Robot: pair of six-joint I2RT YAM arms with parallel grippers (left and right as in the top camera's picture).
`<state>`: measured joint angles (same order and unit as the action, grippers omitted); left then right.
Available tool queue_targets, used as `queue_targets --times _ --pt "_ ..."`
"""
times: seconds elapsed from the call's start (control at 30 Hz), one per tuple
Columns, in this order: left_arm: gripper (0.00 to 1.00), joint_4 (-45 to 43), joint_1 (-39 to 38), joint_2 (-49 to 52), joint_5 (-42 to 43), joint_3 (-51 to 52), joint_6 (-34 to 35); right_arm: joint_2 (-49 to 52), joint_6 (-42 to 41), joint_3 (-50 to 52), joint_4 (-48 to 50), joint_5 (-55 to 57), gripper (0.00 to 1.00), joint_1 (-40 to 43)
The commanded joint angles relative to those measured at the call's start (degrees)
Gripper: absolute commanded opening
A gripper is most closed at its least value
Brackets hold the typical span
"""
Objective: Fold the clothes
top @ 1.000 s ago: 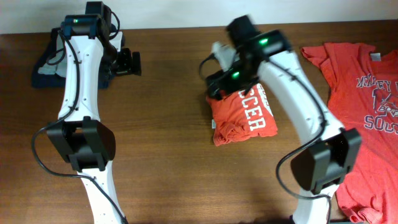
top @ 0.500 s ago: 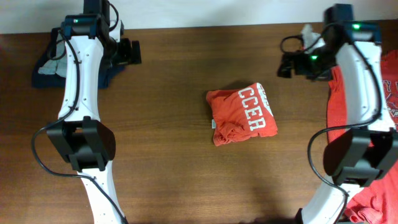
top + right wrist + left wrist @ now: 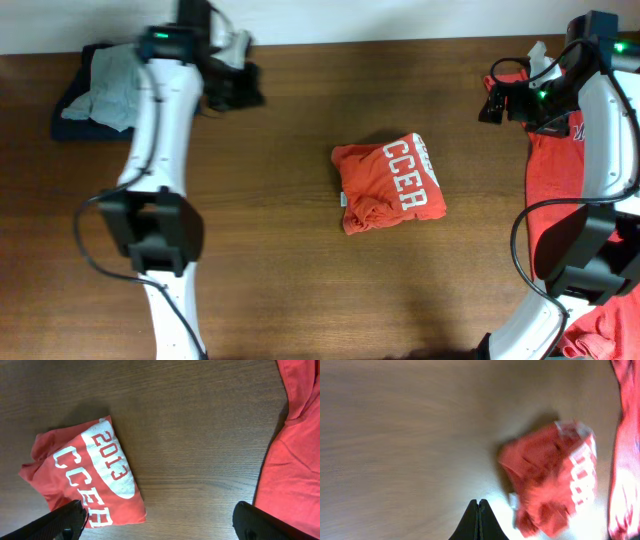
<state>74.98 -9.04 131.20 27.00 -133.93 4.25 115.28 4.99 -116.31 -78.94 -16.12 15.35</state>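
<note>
The left gripper [image 3: 478, 505] has its two dark fingers pressed together, tip against tip, and is above bare wood at the far left of the table [image 3: 270, 230]; the overhead view shows it blurred. The right gripper [image 3: 160, 522] is spread wide, its fingers at the two lower corners of its wrist view, and it hangs near the table's far right, above the wood.

A folded T-shirt [image 3: 390, 195] lies near the middle of the table, well apart from both grippers. It is an orange-red, slightly lumpy bundle with the white letters "CCER" and "2013" facing up.

A second T-shirt [image 3: 555, 170] of the same orange-red lies unfolded along the right edge of the table, partly hidden by the right arm.

At the far left corner sits a pile of dark blue and grey cloth [image 3: 95, 85], just beside the left arm.
</note>
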Motion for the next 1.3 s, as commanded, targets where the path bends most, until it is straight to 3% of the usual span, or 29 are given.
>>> queue_targets --times 0.0,0.23,0.4,0.93,1.27 --pt "0.00 -0.3 -6.8 -0.6 3.6 3.3 -2.8 -1.2 0.5 -1.0 -0.2 0.3 0.99 0.1" --pt "0.01 -9.5 -15.7 -0.4 3.9 10.5 -2.3 -1.2 0.5 -1.0 -0.2 0.3 0.99 0.1" --pt "0.01 -11.5 -19.3 0.0 4.0 13.6 -2.3 -1.2 0.5 -1.0 -0.2 0.3 0.99 0.1" --pt "0.01 -14.4 -21.2 5.2 6.9 15.8 -2.4 -1.2 0.5 -1.0 -0.2 0.3 0.99 0.1" --pt "0.01 -21.2 -21.2 10.0 -14.0 15.8 -2.6 -1.2 0.5 -1.0 -0.2 0.3 0.99 0.1"
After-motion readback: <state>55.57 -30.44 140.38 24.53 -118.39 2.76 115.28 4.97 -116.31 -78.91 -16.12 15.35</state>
